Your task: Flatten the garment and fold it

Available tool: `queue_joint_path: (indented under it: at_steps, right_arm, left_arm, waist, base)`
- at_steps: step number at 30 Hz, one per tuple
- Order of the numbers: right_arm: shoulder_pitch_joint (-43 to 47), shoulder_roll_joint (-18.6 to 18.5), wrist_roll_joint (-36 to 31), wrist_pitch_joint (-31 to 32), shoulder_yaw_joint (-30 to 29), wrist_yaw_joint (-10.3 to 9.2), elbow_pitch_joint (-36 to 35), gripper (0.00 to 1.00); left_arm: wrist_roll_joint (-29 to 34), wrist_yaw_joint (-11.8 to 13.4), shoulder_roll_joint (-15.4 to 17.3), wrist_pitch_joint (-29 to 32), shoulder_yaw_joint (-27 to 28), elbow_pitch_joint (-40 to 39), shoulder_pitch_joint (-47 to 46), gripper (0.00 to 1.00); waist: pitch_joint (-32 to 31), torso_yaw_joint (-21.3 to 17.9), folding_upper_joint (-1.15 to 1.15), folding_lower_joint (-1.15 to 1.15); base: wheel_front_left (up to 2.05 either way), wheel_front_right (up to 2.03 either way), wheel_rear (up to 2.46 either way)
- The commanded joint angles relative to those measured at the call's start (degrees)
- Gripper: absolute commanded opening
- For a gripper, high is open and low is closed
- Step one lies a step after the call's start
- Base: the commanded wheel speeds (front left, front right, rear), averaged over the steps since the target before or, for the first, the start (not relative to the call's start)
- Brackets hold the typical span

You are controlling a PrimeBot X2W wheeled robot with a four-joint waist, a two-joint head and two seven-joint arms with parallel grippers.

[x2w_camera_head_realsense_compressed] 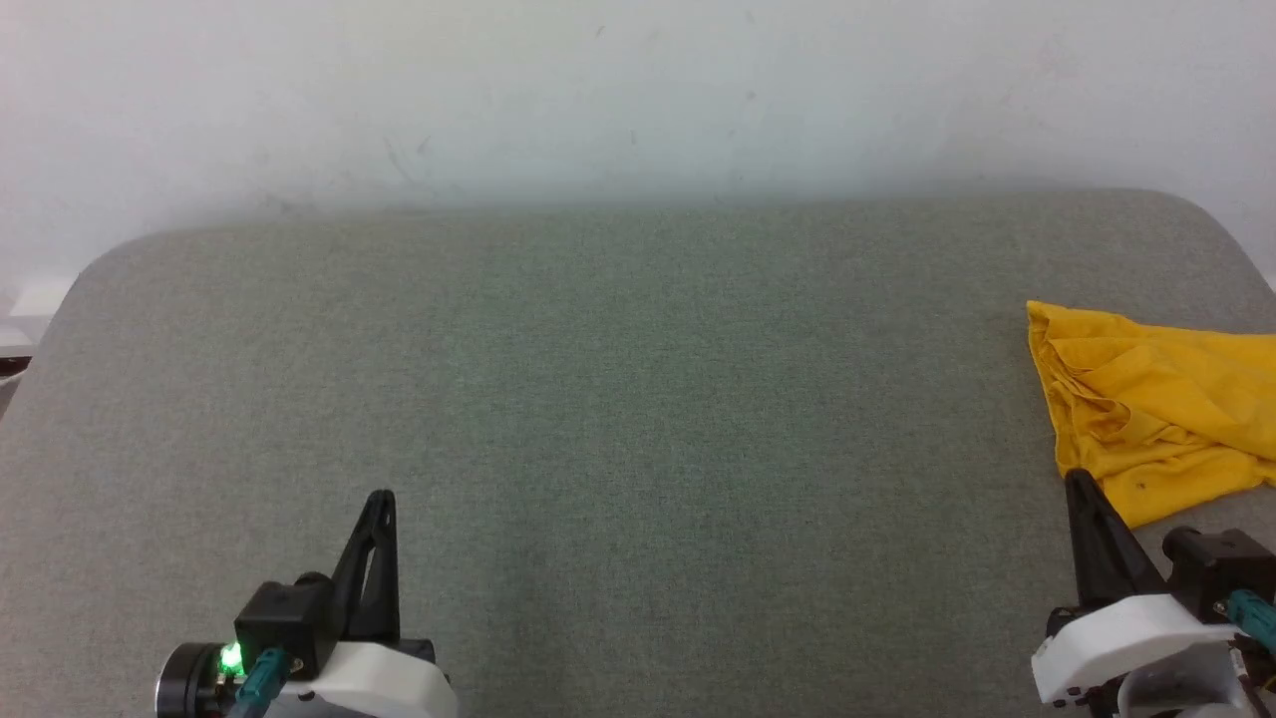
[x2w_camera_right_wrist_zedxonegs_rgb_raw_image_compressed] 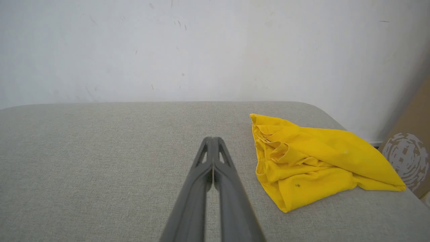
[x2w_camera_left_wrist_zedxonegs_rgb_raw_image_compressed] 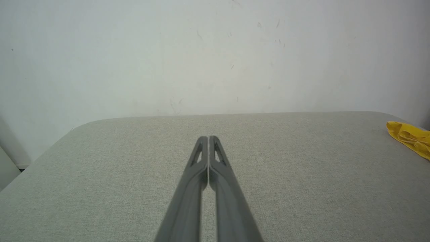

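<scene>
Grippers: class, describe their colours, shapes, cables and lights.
The left gripper and right gripper each have long, dark, tapering fingers with slotted cut-outs near the tips. Each sits on a white housing with a black block and a teal connector. A green light glows at the left wrist.

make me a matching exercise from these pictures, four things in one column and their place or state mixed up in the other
Things
1. garment
2. left gripper
3. right gripper
4. work surface

Places or states
A. shut, close beside the garment
B. grey fabric, rounded corners
C. yellow, crumpled in a heap at the right end
D. shut, over bare fabric, far from the garment

Pairs: 1-C, 2-D, 3-A, 4-B
</scene>
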Motion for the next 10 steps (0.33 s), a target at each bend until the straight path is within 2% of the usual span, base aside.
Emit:
queue_joint_path:
  at_steps: [1, 10]
  right_arm:
    - [-1.0, 0.1, -0.5, 0.2, 0.4, -0.05, -0.6, 0.0]
    - [-1.1, 0.1, -1.0, 1.0, 1.4, -0.06, -1.4, 0.0]
  left_arm:
    - [0.8, -0.4, -0.3, 0.4, 0.3, 0.2, -1.1, 0.0]
    - [1.4, -0.5, -0.7, 1.5, 0.7, 0.3, -1.7, 0.0]
  waist:
    - [0.0, 0.0, 0.0, 0.0]
    - [0.2, 0.0, 0.0, 0.0]
  base:
    - [0.0, 0.0, 0.0]
    - [0.0, 0.0, 0.0]
